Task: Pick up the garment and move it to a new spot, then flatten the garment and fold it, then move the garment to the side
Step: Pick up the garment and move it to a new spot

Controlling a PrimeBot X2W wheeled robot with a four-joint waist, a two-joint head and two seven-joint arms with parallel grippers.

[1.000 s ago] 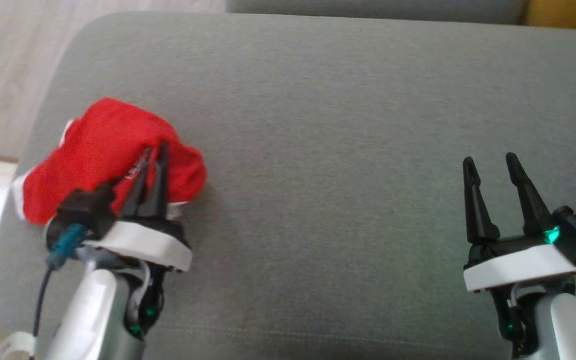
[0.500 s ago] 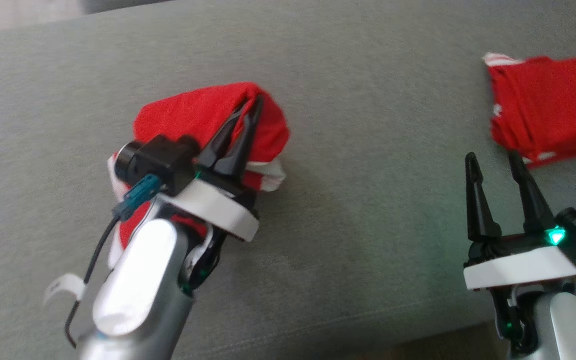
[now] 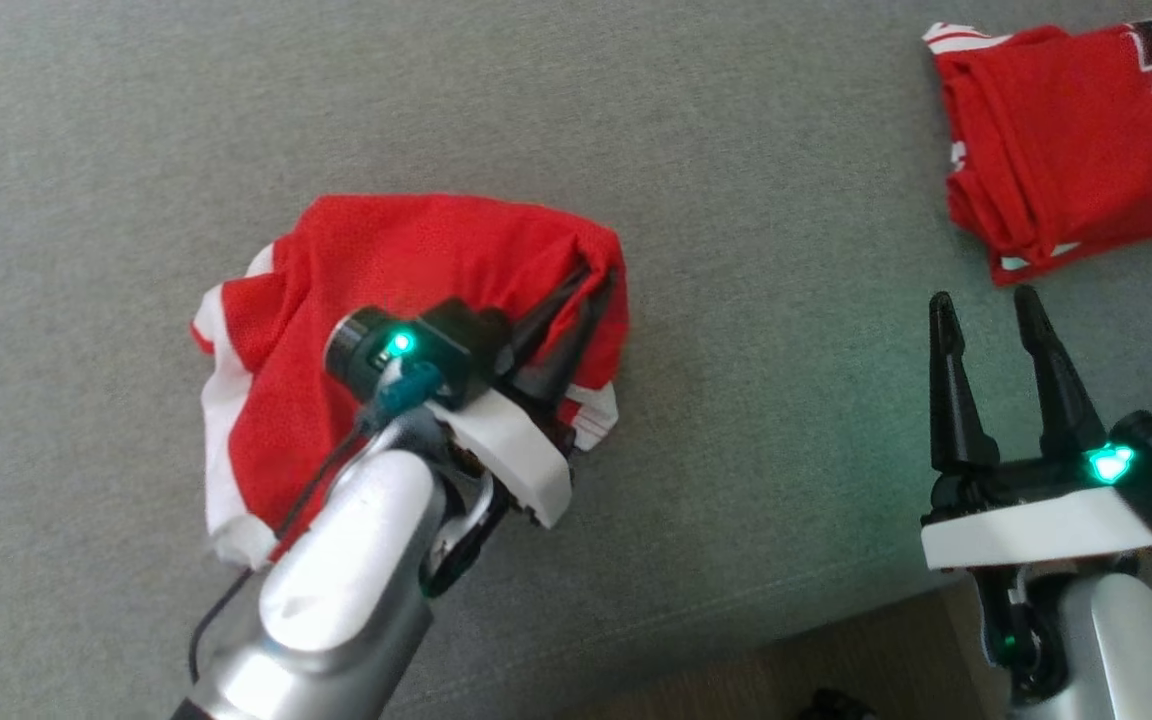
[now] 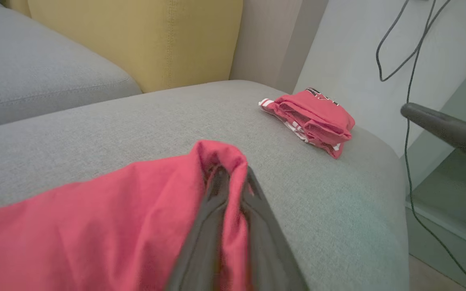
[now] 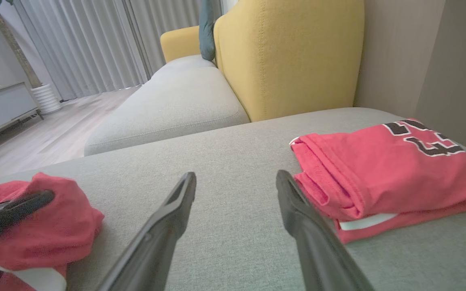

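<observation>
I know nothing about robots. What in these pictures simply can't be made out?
- Head view: the number on the folded jersey is cut off by the picture's right edge.
- Head view: the near part of the crumpled garment is hidden under the left arm.
- Left wrist view: whether the left hand grips the cloth. Its fingers are blurred, with cloth bunched over them.

On cushion (image 3: 756, 200): garment (image 3: 386, 260) left, jersey (image 3: 1066, 140) far right

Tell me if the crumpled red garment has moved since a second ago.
Yes. The garment has shifted right, toward the folded jersey, in the left hand.
</observation>
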